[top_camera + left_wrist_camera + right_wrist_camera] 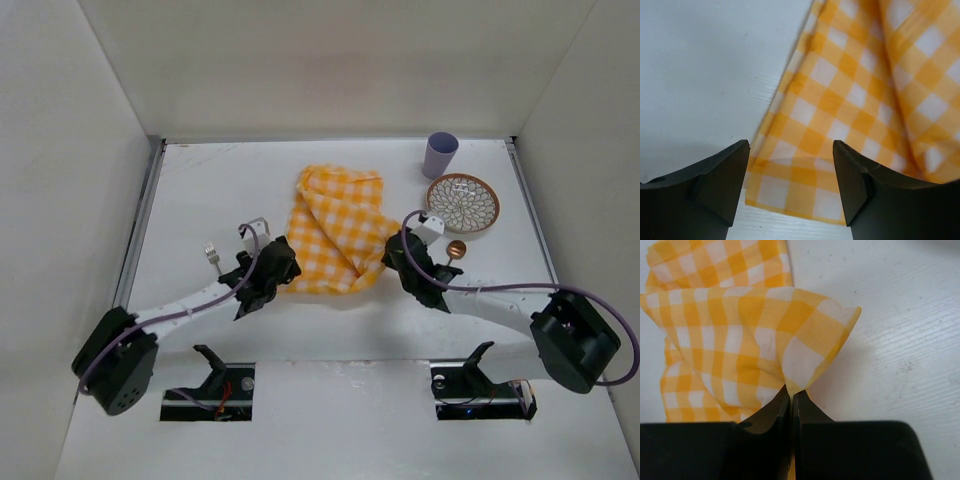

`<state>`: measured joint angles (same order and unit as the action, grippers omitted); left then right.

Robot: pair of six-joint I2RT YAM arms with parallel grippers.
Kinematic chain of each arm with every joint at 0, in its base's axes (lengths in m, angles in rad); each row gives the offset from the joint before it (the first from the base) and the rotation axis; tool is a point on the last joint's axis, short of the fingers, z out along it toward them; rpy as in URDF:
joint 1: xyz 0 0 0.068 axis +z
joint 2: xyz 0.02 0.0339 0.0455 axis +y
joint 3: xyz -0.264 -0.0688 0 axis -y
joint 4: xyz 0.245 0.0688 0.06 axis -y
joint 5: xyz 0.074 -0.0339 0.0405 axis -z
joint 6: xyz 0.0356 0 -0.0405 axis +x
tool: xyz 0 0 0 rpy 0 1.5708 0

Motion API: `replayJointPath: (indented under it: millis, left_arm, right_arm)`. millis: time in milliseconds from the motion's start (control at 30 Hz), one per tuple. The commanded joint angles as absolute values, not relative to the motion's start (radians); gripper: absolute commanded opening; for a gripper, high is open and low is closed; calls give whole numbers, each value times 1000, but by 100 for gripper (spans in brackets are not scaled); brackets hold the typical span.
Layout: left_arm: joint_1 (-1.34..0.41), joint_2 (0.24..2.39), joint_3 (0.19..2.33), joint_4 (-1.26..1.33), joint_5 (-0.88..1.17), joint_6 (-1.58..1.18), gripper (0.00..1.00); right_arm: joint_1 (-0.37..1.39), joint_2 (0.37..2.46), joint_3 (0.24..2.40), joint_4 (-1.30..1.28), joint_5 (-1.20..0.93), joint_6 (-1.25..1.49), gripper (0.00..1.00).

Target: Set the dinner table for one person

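Our right end effector [791,392] pinches a corner of the cloth [715,330]; the left end effector [791,165] gapes empty over another. We should close it, then spread both flat across the tabletop [200,190] beneath

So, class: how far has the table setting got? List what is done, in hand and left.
Done: nothing is laid yet. In hand: the right fingers pinch a corner of the checked cloth, rumpled on the dinner table; the left fingers stand open astride its near corner. Left: flatten it, then place the plate, cup, fork and spoon, now scattered around it.
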<state>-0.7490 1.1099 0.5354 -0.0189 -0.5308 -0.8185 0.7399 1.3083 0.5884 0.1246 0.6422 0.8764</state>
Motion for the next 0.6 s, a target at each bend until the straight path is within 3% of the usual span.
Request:
replayJointPath:
  millis: [0, 133, 367, 467, 567]
  left_arm:
    - [-716, 1259, 584, -32, -537, -762, 65]
    - [-676, 1322, 569, 0, -522, -758, 67]
    - [-568, 1431, 587, 187, -321, -723, 64]
    - [-551, 1514, 604, 264, -198, -739, 56]
    - [-521, 1583, 600, 360, -95, -776, 31]
  right_arm:
    - [748, 1305, 658, 187, 635, 821, 8]
    - [752, 1307, 669, 190, 621, 815, 8]
    - [754, 1342, 692, 199, 580, 793, 9]
    - [752, 1362, 713, 213, 569, 778, 9]
    - [728, 1399, 747, 238, 523, 755, 9]
